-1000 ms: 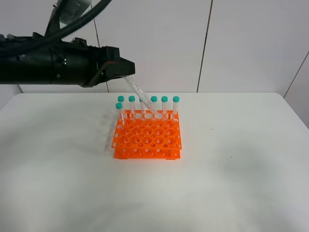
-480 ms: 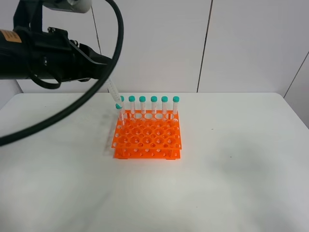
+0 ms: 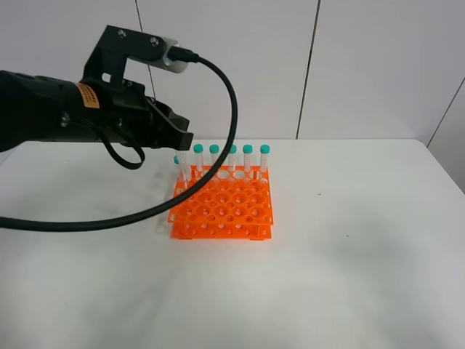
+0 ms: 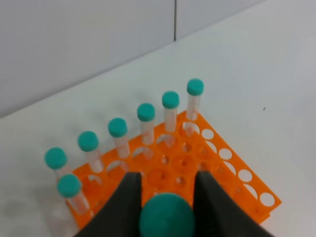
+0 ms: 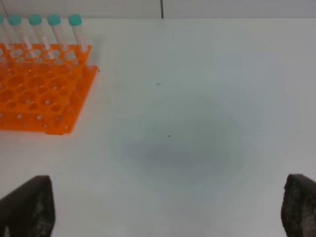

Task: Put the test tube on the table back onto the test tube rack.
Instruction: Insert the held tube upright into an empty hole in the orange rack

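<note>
Status: left gripper (image 4: 167, 193) is clenched on the test tube (image 4: 165, 217), with the teal cap pinched between both fingers. The body and tip are hidden under the cap in the wrist view. In the high view the gripper hangs above the 10 o'clock corner of the test tube rack (image 3: 221, 207), not in it. I can pick out the tube itself in that view.

I read the step as line-up and insertion. Plan:
- Get the tube plumb. I can't judge its tilt from either view.
- Centre the tip over a free hole, then descend slowly.
- Let go only once it sits through both tiers. The tip is blind to me, so I go by the holes showing just past the cap.

Obstacles:
- The back-row tubes (image 4: 145, 112), six of them, line the rack's 12 o'clock edge.
- The lone tube (image 4: 69, 186) stands one row nearer, at the 9 o'clock end.
- Both sit close to my fingers, and the fingers look wider than the hole spacing. I judge a clipped cap to be the main risk, so I'd pick a hole a row or two toward 6 o'clock.
- The black cable (image 3: 234, 123) loops across the rack's 9 o'clock side in the high view and blocks my sight there.

Right gripper (image 5: 163, 210) is released, fingers wide apart, over bare table (image 3: 349, 276) — well clear of the rack and out of the high view.
</note>
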### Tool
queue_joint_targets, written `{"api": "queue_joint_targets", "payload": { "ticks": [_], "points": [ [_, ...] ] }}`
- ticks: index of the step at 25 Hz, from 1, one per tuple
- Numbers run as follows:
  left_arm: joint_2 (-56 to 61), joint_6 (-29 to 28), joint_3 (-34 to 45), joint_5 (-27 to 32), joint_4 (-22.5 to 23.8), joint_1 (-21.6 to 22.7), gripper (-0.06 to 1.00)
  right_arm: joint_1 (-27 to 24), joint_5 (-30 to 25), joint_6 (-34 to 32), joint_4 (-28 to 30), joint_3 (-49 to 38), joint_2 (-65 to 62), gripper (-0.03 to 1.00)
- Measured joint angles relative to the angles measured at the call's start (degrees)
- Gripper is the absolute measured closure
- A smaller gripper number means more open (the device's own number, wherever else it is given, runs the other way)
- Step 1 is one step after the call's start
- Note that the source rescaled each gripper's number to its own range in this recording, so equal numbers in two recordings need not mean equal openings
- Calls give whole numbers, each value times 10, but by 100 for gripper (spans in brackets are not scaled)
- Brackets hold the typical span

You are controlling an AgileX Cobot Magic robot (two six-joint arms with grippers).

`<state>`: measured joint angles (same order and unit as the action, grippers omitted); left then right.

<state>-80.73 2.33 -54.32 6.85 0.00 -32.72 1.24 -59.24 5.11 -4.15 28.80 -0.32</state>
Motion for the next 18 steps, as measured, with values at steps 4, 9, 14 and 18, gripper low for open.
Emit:
{"api": "queue_joint_targets", "payload": {
  "ticks": [4,9,14,18],
  "points": [
    [-39,0,-11,-44,0,-14,94,0,0,0,-1,0,0,-3],
    [-130,6,-100,28,13,-18,94,0,0,0,-1,0,0,-3],
    [-188,6,-164,50,35,-16,94,0,0,0,-1,0,0,-3],
    [-220,7,-174,49,47,8,94,0,0,0,-1,0,0,-3]
  ]
}}
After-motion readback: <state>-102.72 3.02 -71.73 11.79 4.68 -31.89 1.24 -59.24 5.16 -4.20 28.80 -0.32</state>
